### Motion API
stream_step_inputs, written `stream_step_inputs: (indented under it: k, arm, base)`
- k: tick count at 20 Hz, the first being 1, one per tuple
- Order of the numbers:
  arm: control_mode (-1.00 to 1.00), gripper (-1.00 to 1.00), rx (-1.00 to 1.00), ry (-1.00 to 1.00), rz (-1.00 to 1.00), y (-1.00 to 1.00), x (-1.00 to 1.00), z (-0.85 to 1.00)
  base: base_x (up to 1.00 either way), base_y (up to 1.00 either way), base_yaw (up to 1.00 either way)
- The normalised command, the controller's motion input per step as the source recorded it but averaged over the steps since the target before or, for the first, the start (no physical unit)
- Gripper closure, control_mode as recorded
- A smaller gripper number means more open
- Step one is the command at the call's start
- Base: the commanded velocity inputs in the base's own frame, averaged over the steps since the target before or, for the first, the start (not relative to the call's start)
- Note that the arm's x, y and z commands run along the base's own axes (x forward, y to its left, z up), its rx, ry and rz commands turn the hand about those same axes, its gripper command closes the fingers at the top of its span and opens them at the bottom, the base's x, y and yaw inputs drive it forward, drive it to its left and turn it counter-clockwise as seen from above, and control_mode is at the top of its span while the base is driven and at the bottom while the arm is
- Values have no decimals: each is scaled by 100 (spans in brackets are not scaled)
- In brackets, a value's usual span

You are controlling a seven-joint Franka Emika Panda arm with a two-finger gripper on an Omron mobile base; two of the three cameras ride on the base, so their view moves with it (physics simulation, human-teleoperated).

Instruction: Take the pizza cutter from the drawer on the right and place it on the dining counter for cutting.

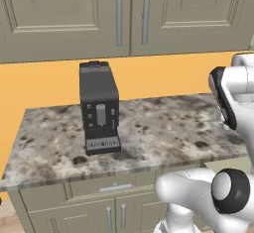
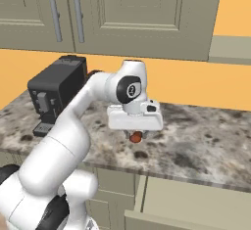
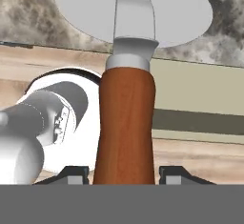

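Pizza cutter (image 3: pixel 126 118) is up in the pincer (image 3: pixel 125 173), reddish-brown handle running up the middle of the hand view and the round silver blade fanned out at the top of the frame. Finger tips (image 3: pixel 71 173) sit tight against either side of the handle at the bottom, pinching it. In the right base view just the rounded red end of the pizza cutter (image 2: pixel 136 136) pokes out beneath the white hand at centre frame, hanging above the granite worktop (image 2: pixel 206 141) and not touching it. The pincer (image 2: pixel 136 132) itself is tucked under the hand there. At the bottom right of that view the drawer (image 2: pixel 191 199) stands pulled open, its olive-beige inside showing. A black coffee machine (image 1: pixel 99 108) stands on the worktop (image 1: pixel 168 128), left of centre in the left base view, well apart from the hand. Olive-beige wall cabinets (image 1: pixel 129 14) with long grey handles run along the top of the frame.
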Motion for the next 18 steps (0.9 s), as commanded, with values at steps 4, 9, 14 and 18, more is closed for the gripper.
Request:
stream_step_inputs:
  k: [4,9,14,18]
  arm:
    - [-100,100,-10,13,-16,100,41,0]
    - [-100,100,-1,6,-24,97,12,0]
    - [-100,100,3,-8,-28,62,0,0]
    - [-100,100,0,-13,-5,33,12,0]
  base:
    - [0,0,0]
    - [0,0,0]
    - [0,0,0]
    - [0,0,0]
